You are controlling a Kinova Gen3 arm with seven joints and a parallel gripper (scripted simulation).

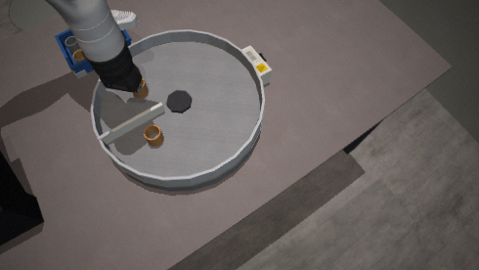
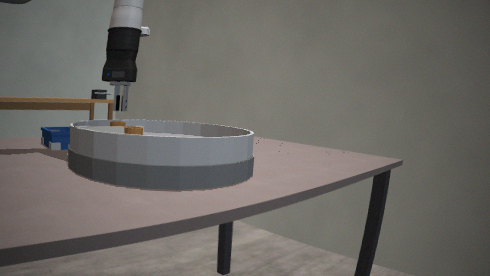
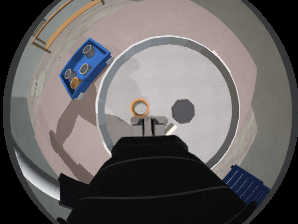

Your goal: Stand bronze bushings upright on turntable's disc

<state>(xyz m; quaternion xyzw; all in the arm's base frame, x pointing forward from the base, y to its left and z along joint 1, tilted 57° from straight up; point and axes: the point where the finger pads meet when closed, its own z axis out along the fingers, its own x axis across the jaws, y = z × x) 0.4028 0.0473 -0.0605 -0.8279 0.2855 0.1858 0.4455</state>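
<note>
Top view first: we see the turntable [image 1: 260,105] sitting on the brownish surface [image 1: 342,59], with its grey disc [image 1: 215,117] ringed by a raised pale wall and a dark hub [image 1: 179,101] at the centre. A pale bar [image 1: 132,122] runs from the wall on the left towards the hub.

Two bronze bushings are on the disc. One bronze bushing [image 1: 153,135] stands upright on an open end just below the bar, apart from the hub. The other bronze bushing [image 1: 143,92] stands on the far side of the bar, left of the hub, and is partly hidden under the gripper [image 1: 138,87].

In the exterior view we find the gripper [image 2: 120,102] hanging above the turntable wall, its fingers pointing straight down. They are only narrowly parted and nothing is between them. The bushing [image 2: 118,123] beneath it rests on the disc, clear of the fingertips.

The wrist view looks down on that same bushing [image 3: 140,107], an open ring just ahead of the fingers, with the hub [image 3: 182,111] beside it.

The blue crate [image 1: 63,38] sits on the surface just outside the wall, mostly covered by the arm. Inside it we make out three steel bushings [image 1: 71,41] and one more bronze bushing [image 1: 79,55].
</note>
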